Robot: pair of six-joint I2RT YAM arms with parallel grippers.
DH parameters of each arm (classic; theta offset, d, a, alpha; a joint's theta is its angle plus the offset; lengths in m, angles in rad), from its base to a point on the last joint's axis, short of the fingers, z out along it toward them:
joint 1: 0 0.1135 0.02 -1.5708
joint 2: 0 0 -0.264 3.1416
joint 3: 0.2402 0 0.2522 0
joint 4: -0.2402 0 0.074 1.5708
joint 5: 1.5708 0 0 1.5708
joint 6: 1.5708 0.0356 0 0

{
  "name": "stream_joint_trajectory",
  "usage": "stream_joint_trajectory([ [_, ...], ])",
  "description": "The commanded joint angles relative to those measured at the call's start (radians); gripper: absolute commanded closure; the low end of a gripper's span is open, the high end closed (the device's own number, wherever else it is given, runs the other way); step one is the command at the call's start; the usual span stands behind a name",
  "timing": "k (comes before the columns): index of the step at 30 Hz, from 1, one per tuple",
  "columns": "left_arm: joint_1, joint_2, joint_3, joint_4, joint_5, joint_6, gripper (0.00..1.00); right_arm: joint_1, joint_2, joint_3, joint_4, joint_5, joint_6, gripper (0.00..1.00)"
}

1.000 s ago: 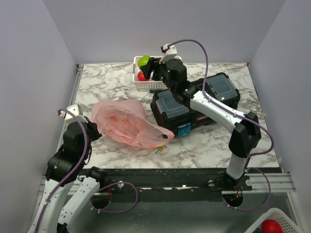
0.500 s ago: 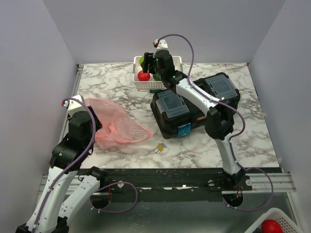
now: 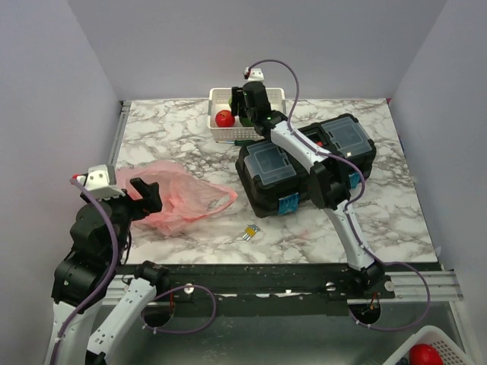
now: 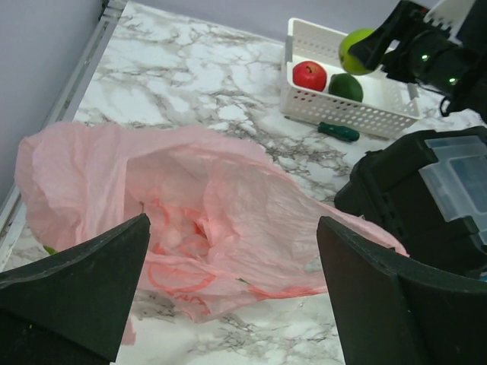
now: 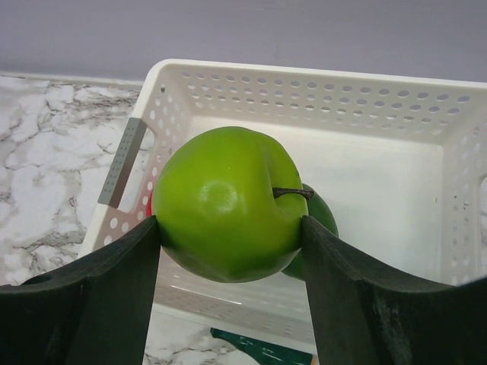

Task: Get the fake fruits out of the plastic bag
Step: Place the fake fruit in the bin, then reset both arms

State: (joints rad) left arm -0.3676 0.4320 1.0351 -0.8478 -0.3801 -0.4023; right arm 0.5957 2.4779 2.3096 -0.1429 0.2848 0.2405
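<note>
I find the left gripper (image 4: 232, 220) at the near left. Its jaws are spread wide, nothing is between them, and it is poised over the plastic bag (image 3: 183, 199). The bag is thin, crinkled, translucent pink film with red print showing through. It is in the air above the veined marble table (image 3: 171, 133). Its right tip is just beside the black toolbox (image 3: 304, 163); I cannot tell whether they touch. A small yellow clip (image 3: 249, 233) lies near the bag's right end. A stretch of marble separates the bag from the white perforated basket (image 4: 358, 118) at the far edge. The glossy red apple (image 4: 309, 75) and the darker green fruit (image 4: 346, 87) rest in the basket. The right gripper (image 5: 228, 220) clamps the smooth, round, bright green apple (image 5: 224, 190) from both sides above the basket's left part.
</note>
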Motion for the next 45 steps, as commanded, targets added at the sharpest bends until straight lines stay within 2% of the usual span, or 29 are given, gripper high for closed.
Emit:
stream_joint_trajectory([
  [1, 0.006, -0.047, 0.062, -0.002, 0.055, 0.039, 0.08, -0.005, 0.042, 0.063, -0.018, 0.047, -0.044, 0.54],
  [6, 0.006, -0.091, 0.088, 0.016, 0.063, 0.055, 0.05, -0.014, 0.054, 0.066, -0.018, 0.050, -0.055, 0.32],
  [14, 0.006, -0.099, 0.082, 0.013, 0.082, 0.047, 0.04, -0.014, 0.040, 0.080, -0.030, 0.051, -0.084, 0.15],
  [19, 0.006, -0.094, 0.080, 0.012, 0.105, 0.033, 0.04, -0.014, 0.013, 0.099, -0.063, 0.056, -0.100, 0.11],
  [24, 0.006, -0.088, 0.072, 0.016, 0.122, 0.025, 0.04, -0.014, -0.085, 0.031, -0.099, 0.039, -0.056, 0.10],
  [29, 0.006, -0.078, 0.068, 0.026, 0.141, 0.017, 0.04, -0.013, -0.273, -0.145, -0.127, 0.010, 0.002, 0.10],
  [38, 0.006, -0.057, 0.059, 0.077, 0.153, 0.027, 0.03, -0.013, -0.764, -0.628, -0.081, -0.054, 0.032, 0.08],
  [45, 0.005, -0.024, 0.082, 0.099, 0.150, 0.049, 0.03, -0.013, -1.150, -0.928, -0.112, -0.052, 0.058, 0.02],
])
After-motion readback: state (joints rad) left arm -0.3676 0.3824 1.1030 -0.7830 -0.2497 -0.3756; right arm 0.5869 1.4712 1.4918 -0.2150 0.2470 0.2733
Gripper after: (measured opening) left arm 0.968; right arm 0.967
